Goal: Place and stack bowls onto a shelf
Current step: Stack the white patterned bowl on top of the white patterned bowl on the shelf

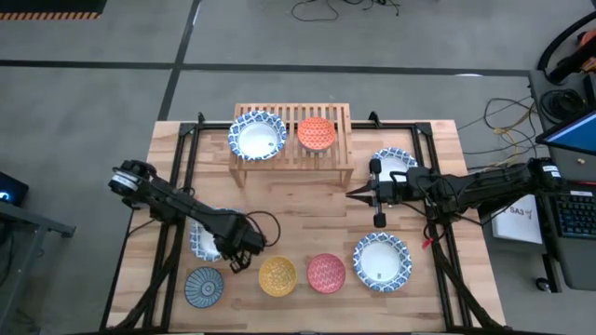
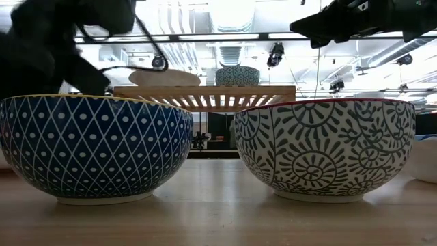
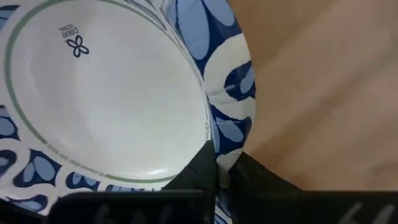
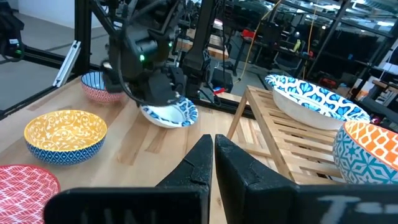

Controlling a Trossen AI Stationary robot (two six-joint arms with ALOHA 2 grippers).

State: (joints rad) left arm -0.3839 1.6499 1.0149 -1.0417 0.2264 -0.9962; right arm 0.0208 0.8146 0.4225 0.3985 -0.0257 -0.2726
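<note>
Fingers of the left gripper pinch the rim of a white bowl at the table's left-front, the shelf lying toward one o'clock, while the right gripper waits shut off to the right.

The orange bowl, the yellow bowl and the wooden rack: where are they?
orange bowl [image 1: 317, 133], high view, on its patterned inside.
yellow bowl [image 4: 64, 132], right wrist view, on its gold inside.
wooden rack [image 1: 339, 156], high view, on a bare stretch of slats right of the orange bowl.
</note>
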